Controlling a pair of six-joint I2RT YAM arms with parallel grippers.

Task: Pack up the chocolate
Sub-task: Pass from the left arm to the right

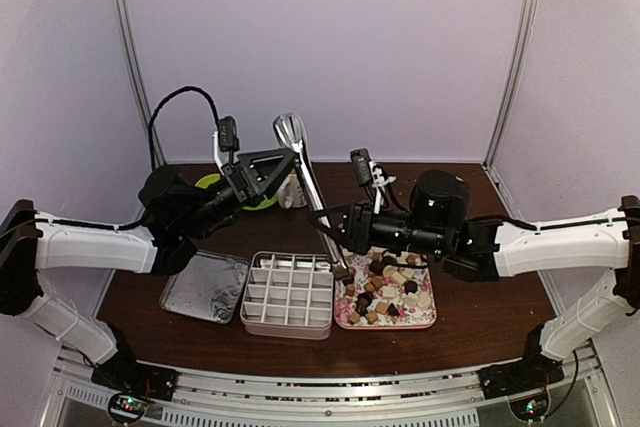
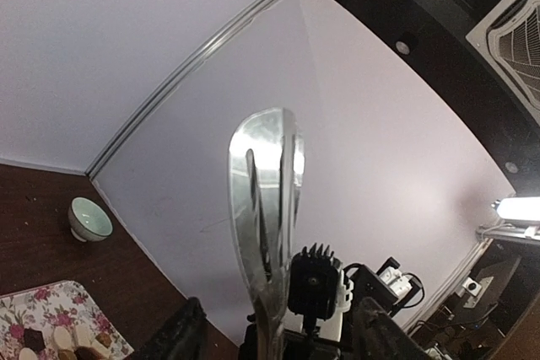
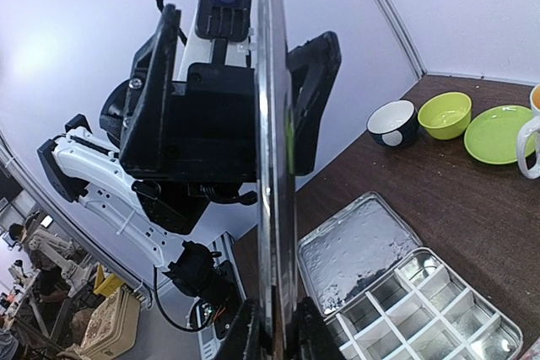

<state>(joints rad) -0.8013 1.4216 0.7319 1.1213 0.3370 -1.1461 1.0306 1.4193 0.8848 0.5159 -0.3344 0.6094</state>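
Between the nearly closed fingers of the right claw (image 3: 277, 339) the thin tongs (image 3: 274, 166) are clamped low on their shaft, tips up, pointing away from the sweets. Higher up, the left claw (image 2: 278, 335) is wide around them and grips nothing. Just below the right claw the chocolate (image 1: 385, 287) lies in the floral tray (image 1: 432, 319), and beside it, toward the left claw, stands the divided tin (image 1: 288, 327).

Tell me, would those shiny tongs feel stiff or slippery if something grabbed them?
The tongs look like thin polished metal, so they are probably light, springy when squeezed across the flat sides, and fairly slippery. They are long and narrow and seem to be held near one end by the right gripper, so the far end would likely wobble if pushed.
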